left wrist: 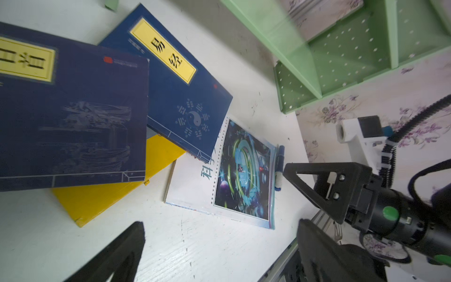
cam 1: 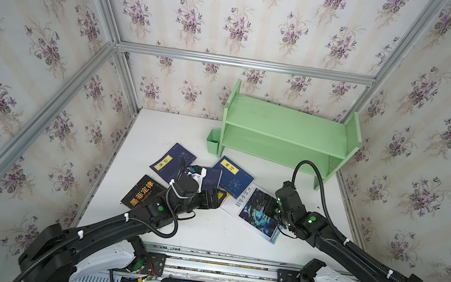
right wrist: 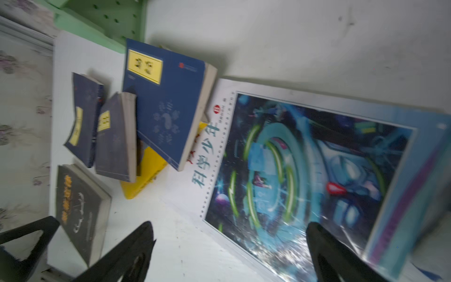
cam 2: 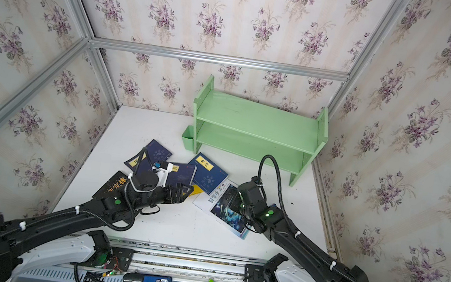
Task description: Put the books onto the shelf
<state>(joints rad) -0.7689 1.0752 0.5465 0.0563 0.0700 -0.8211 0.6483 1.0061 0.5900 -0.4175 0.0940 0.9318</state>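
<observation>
The left gripper (left wrist: 219, 246) and right gripper (right wrist: 229, 246) are shown spread open and empty above the books (cam 1: 232, 176), which are strewn flat on the table (cam 1: 204, 235). The magazine (right wrist: 305, 158) is judged light and floppy, best pinched at a free edge; the shelf (cam 1: 287, 123) beyond is seen bare.

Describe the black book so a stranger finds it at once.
Start at the green shelf at the back. In front of it lie scattered books; the black book is the one farthest left. It alone has a black cover with gold characters.
</observation>
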